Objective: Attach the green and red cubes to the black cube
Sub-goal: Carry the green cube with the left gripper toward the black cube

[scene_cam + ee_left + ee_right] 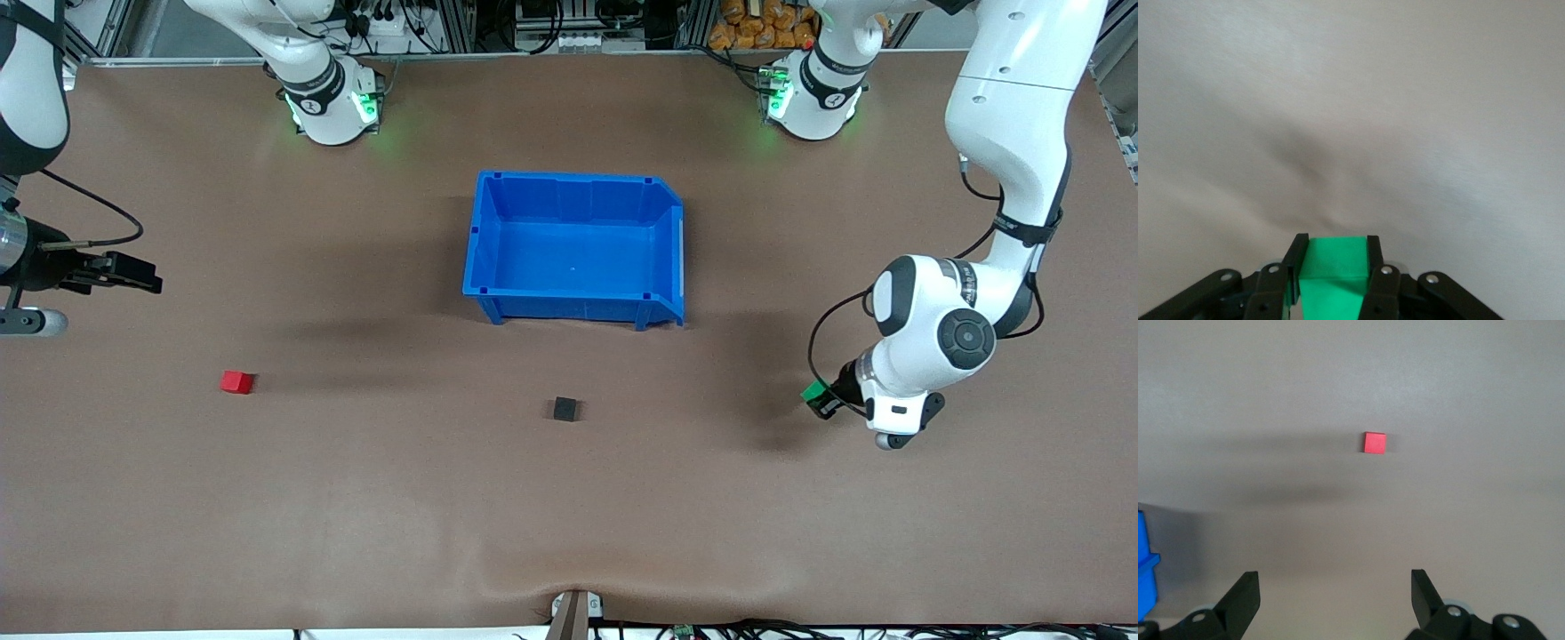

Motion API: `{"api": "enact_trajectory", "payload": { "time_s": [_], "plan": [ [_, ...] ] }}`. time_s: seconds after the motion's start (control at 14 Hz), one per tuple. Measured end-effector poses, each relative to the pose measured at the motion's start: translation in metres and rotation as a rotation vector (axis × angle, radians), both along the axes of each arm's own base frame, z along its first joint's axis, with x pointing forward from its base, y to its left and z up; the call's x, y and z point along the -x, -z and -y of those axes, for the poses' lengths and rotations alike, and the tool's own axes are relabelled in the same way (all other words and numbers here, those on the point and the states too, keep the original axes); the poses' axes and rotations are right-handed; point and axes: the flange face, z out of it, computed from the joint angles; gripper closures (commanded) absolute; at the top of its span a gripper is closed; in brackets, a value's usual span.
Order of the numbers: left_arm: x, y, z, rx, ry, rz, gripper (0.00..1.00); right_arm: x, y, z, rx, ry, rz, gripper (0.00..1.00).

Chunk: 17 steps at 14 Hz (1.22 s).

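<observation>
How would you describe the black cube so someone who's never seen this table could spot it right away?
Start at the blue bin in the middle of the table. The black cube sits alone on the bare mat, nearer to the front camera than the bin. It matches the red cube in size, but it is matte black and lies closer to the bin.

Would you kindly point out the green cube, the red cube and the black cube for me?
green cube (1333,259): left wrist view, top face between the left hand's fingers.
red cube (236,382): front view, middle of its top face.
black cube (564,409): front view, middle of its top face.
</observation>
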Motion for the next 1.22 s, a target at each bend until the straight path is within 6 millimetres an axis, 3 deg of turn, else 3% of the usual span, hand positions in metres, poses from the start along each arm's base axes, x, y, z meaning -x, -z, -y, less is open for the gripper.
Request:
{"api": "enact_trajectory", "payload": {
  "time_s": [0.5, 0.79, 1.22],
  "plan": [
    [-0.03, -0.022, 0.079, 0.144, -0.254, -0.033, 1.0, -0.004, 0.017, 0.001, 0.0, 0.001, 0.004, 0.0],
    [-0.039, -0.017, 0.123, 0.211, -0.381, -0.065, 1.0, -0.009, 0.033, 0.008, 0.0, 0.012, -0.003, 0.0],
    [-0.045, -0.006, 0.195, 0.241, -0.508, -0.076, 1.0, -0.014, 0.041, 0.01, 0.0, 0.013, 0.002, 0.0]
  ]
}}
